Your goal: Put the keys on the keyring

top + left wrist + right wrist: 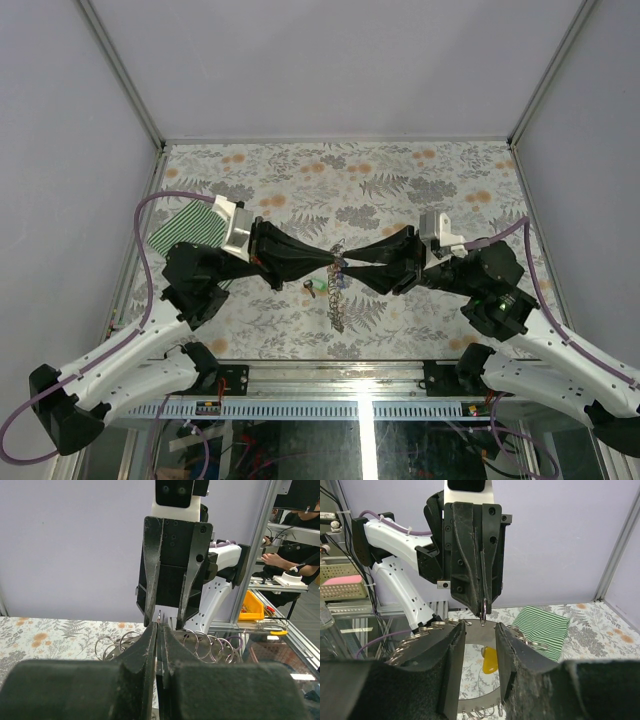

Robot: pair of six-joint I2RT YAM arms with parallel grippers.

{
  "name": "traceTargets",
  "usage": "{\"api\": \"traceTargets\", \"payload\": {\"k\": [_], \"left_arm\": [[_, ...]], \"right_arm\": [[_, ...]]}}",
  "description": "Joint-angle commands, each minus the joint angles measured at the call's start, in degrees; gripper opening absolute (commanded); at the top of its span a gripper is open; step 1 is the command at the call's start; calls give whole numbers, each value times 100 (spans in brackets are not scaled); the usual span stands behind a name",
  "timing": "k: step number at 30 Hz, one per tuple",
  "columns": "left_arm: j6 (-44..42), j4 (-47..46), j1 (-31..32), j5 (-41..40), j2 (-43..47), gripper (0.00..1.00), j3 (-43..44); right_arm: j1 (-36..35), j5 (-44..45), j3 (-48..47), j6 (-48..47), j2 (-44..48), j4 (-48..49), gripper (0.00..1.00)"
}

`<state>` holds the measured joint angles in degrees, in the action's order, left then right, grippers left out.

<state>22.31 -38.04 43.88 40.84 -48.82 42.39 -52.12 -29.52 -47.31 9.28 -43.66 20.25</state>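
The keyring is a large flat grey ring with small rings point(336, 306) along its rim, hanging from where the two grippers meet over the middle of the table. My left gripper point(159, 628) is shut on one thin ring point(483, 611) of it, and more small rings spread to both sides. Tip to tip with it, my right gripper point(480, 630) is open around that ring without touching it. A yellow key point(490, 660) shows low in the gap between the right fingers point(451, 665). A dark key with a green tag lies on the table just below the left gripper point(333, 262).
A green-and-white striped cloth point(186, 229) lies at the table's left edge, behind the left arm. The floral table cover point(330, 180) runs back to grey walls. Metal frame posts stand at the corners.
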Motion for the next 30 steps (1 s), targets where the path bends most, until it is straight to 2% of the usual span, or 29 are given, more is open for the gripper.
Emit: {"api": "traceTargets", "payload": {"k": [1, 17, 30], "left_arm": [[88, -658, 2, -108, 89, 0, -7], [183, -791, 3, -2, -33, 0, 58], [256, -919, 7, 27, -53, 0, 60]], "right_arm": [[-1, 25, -20, 136, 0, 597, 36], [-4, -15, -54, 176, -161, 677, 29], [-7, -45, -112, 187, -283, 744, 14]]}}
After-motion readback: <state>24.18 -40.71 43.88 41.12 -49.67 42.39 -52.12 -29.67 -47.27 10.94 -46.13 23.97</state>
